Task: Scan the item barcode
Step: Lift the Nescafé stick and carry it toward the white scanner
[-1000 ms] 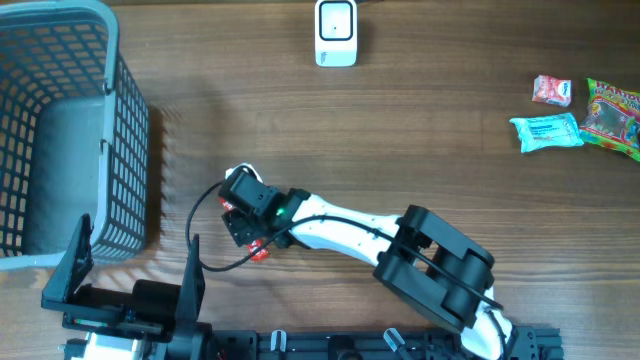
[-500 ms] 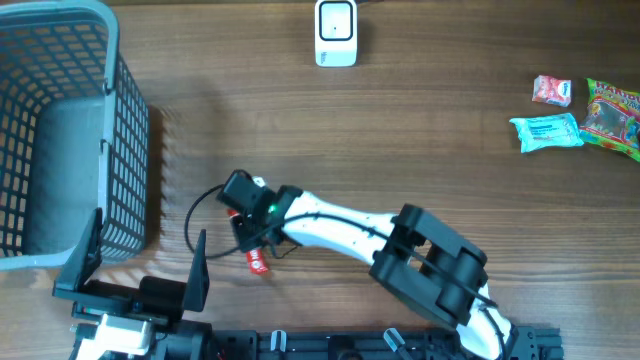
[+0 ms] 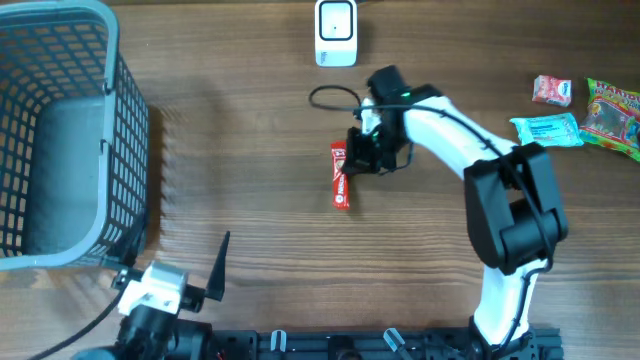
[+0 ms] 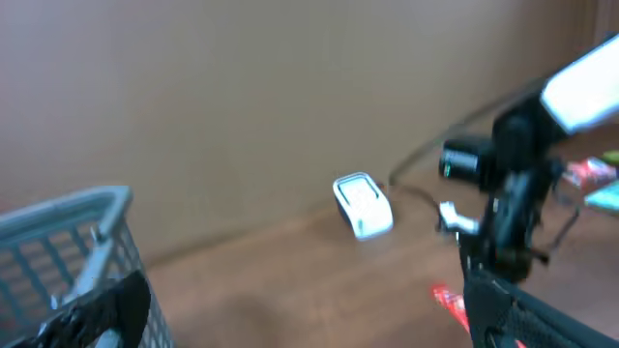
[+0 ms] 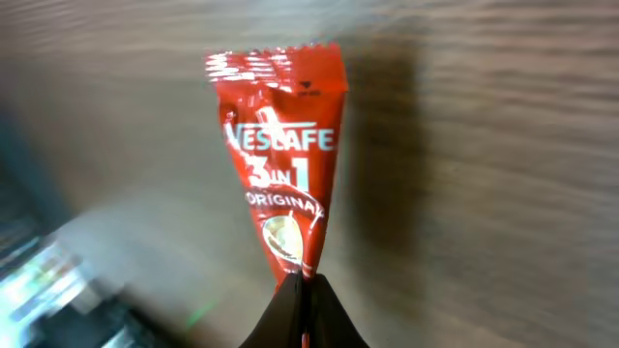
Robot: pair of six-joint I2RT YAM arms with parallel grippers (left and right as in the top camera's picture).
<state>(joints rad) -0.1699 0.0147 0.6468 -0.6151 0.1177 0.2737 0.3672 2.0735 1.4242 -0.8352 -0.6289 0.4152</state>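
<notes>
"Where was the sachet (image 3: 341,175)?"

"The red Nescafé 3-in-1 stick was on the robot's side of the white scanner (image 3: 336,32). It was almost straight in line with the scanner but apart from it, with its long axis running away from the scanner."

"Was it held?"

"Yes. The right gripper (image 3: 352,153) had its claw pinched narrow around the middle of the sachet. In the right wrist view the two fingertips (image 5: 290,314) met there, and the printed face was turned to the camera. A shadow lay beside it on the wooden table (image 3: 250,120). I couldn't tell whether the far end touched the wood."

"And the other claw?"

"The left gripper (image 3: 170,280) was spread wide with nothing between its fingers. It was far from the scanner, at the near edge of the table and off to the scanner's left. Its wrist view was blurred, though the scanner showed in it beyond the right arm."

"What else lay about?"

"A grey mesh basket (image 3: 110,60) stood well to the scanner's left. Well to the scanner's right, three snacks lay close together: a red-and-white packet (image 3: 551,90), a teal packet (image 3: 546,131) and a green packet (image 3: 612,118) at the frame's edge."
</notes>
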